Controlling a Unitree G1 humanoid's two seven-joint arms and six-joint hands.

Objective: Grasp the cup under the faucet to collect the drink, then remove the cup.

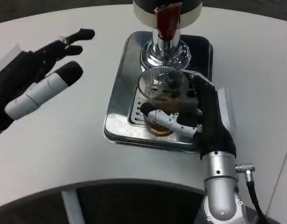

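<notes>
**Two hands, one on the cup beneath the faucet**

Two hands are in play, and only ours on the right is working. Our right hand (197, 116) is wrapped around the cup (163, 100), a clear ribbed glass held upright above the metal drip tray (120, 93) directly below the faucet (167, 39). A finger curls across the cup's near side while the dark palm presses against its right side, so the hand is clamped on the cup. Some amber liquid shows low in the glass; how full it is we cannot say with confidence.

Our left hand (38, 79) hovers well off to the left above the white tabletop (64, 154), fingers spread, holding nothing.

The relation that matters: the cup lies immediately left of our right palm, its long axis vertical, with the faucet's spout just above its rim on the far side. We judge that collecting is under way or nearly done, and removal comes next. That move would need to bring the cup toward us, near and level, so the rim slips out from under the spout and over the tray's edge without tipping. The right hand is plainly the nearer one.
</notes>
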